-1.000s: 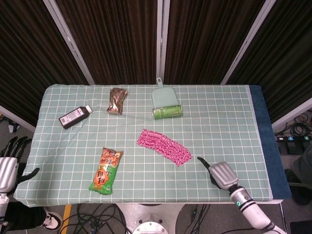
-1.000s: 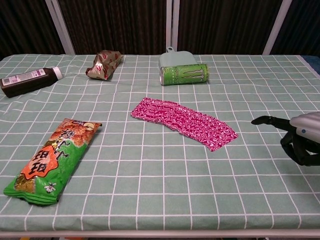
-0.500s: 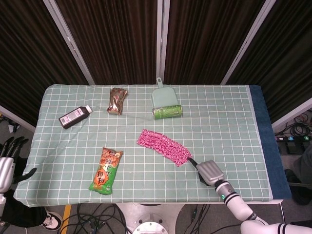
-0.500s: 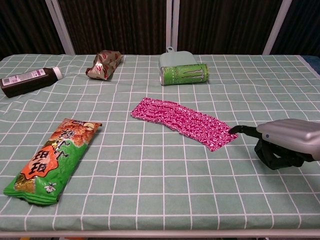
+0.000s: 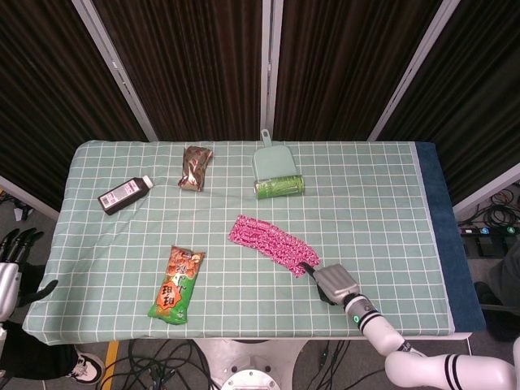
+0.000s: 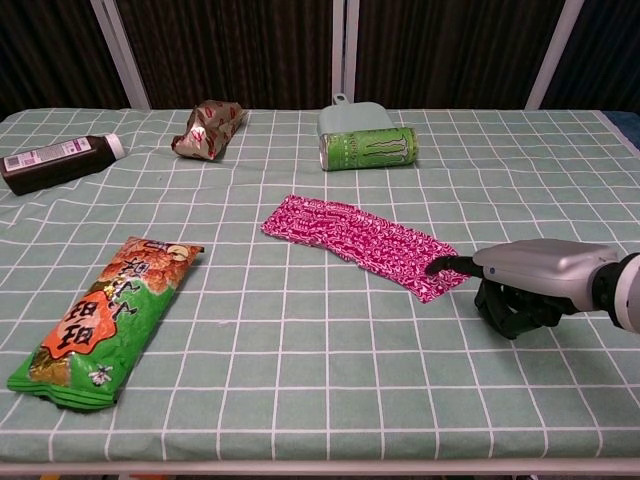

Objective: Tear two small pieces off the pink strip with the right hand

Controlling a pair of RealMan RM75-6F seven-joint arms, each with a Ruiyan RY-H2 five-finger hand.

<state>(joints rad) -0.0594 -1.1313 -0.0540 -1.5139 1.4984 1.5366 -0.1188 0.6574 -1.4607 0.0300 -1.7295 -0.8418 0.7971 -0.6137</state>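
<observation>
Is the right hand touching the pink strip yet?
Touching, it seems: in the chest view one extended finger of the right hand overlaps the near end of the pink strip; the head view agrees.

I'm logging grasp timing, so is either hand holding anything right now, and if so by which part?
Nothing is held. The right hand has a fingertip at the near-right end of the pink strip, which lies flat on the table. The left hand hangs off the table's edge.

**Robot body: silver shells, black fingers**

Right hand (image 6: 530, 285): ribbed silver-grey back plate, black fingers (image 6: 505, 312) underneath. Wrist: black band w/ small green light, then white forearm w/ black rings. Left hand (image 5: 8, 272), at 8 o'clock in head view: grey shell, black fingers.
</observation>
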